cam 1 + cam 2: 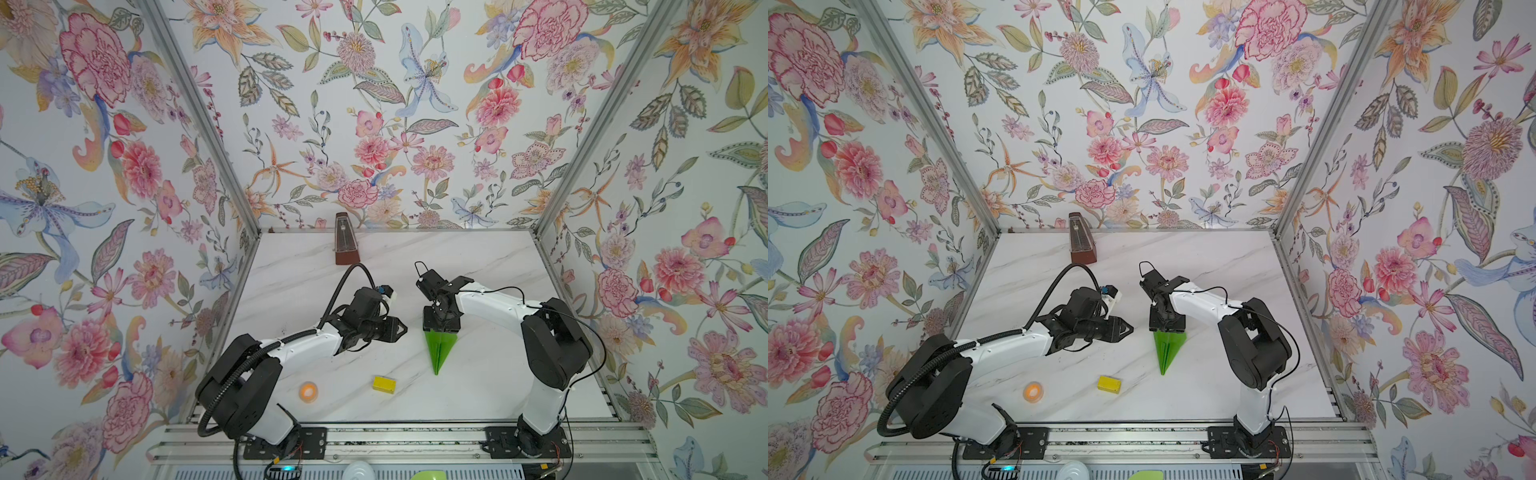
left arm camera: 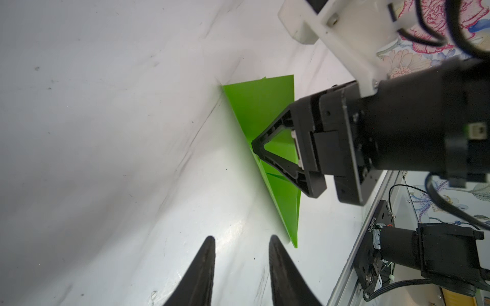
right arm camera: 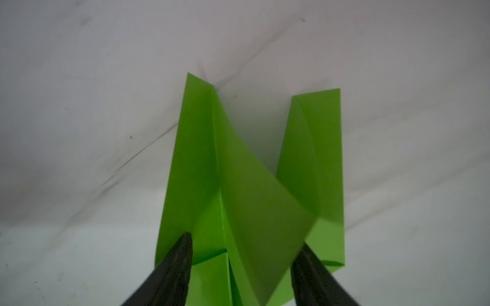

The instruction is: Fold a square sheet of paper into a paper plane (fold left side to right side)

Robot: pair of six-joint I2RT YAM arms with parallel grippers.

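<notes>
Well to the left of the narrow, pointed lime-green paper plane (image 1: pixel 439 349), a small round orange-and-white object (image 1: pixel 308 391) is sitting on the white marbled table (image 1: pixel 498 395), out of the work. The black-and-white left arm (image 1: pixel 307 347) is hovering to the left of the plane, level with its wide end. The left jaws are pointing toward the plane but standing clear of it, partly open with nothing between them. They are probably waiting aside so the creases are not disturbed.

A small yellow rectangular block (image 1: pixel 384 384) is lying near the plane's nose, on its left and not touching it. The plane is lying on the table with its nose pointing away from the right arm (image 1: pixel 490 303). In the right wrist view its folded flaps (image 3: pixel 238 190) are lifting slightly off the table.

The right arm is reaching down over the plane's wide tail end. The right jaws are standing well apart, one tip at each side of the raised middle flap, and appear to be gripping nothing. The folding looks almost complete.
</notes>
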